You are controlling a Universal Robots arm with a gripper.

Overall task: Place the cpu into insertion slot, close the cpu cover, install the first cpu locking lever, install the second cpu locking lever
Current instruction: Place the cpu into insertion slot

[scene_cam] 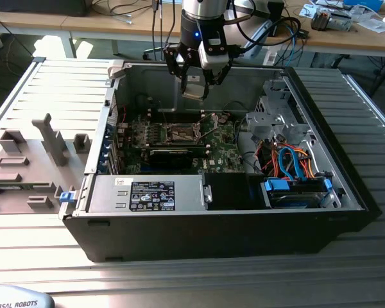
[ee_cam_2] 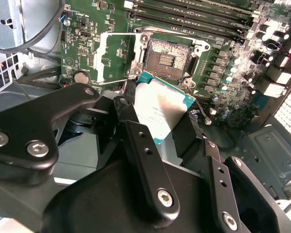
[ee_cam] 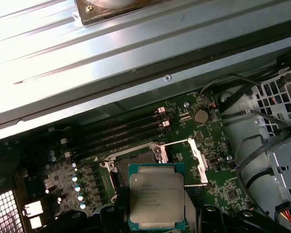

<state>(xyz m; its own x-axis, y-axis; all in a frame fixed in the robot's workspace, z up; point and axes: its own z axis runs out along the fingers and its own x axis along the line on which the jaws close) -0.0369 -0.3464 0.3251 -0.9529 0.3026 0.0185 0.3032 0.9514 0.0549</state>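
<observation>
Exterior view: my arm hangs upright over the open case, gripper clamped on the cpu by opposite edges, clear above the bare insertion slot. The cpu cover lies flipped open beside it, leaving room.

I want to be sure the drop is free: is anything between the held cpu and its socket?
Nothing visible. The gripper holds the cpu above the motherboard; the socket is bare, and the cpu cover is swung open to one side of it, not over it.
</observation>
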